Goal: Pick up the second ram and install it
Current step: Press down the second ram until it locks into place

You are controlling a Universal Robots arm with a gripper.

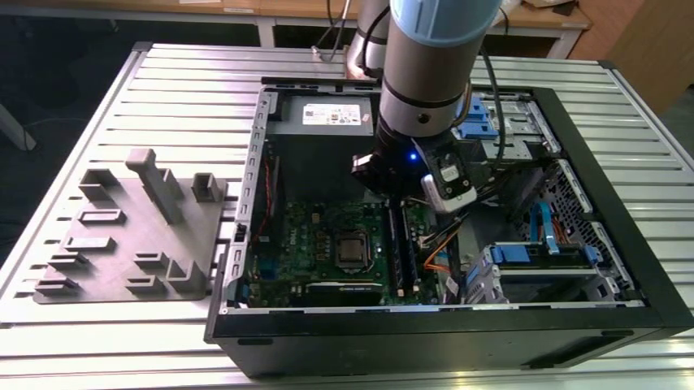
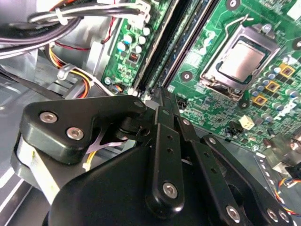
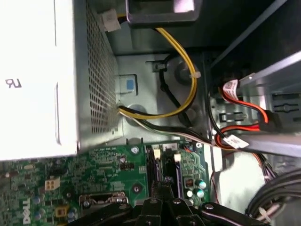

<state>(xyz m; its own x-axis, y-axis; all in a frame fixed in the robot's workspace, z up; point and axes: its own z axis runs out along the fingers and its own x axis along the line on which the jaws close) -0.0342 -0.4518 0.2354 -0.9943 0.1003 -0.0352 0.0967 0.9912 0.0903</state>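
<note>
My gripper [image 1: 398, 201] hangs inside the open computer case [image 1: 434, 333], at the far end of the motherboard's [image 1: 309, 244] long slots. Its black fingers are pressed together in both wrist views, with no board visible between them. The gripper [image 2: 161, 92] tip sits right at the end of a long dark strip [image 2: 181, 44] lying along the slots, which I take for the second ram [image 1: 395, 244]. Whether the tip touches it I cannot tell. In the first wrist view the gripper [image 3: 163, 184] stands between two slot ends [image 3: 151, 167].
The silver processor socket [image 1: 350, 250] [image 2: 240, 59] lies beside the slots. A grey block with raised holders [image 1: 130, 236] rests on the slatted table [image 1: 195, 89] at the exterior view's left. Power supply [image 3: 37, 80], cable bundles [image 3: 188, 94] and blue drive cages [image 1: 542, 252] crowd the case.
</note>
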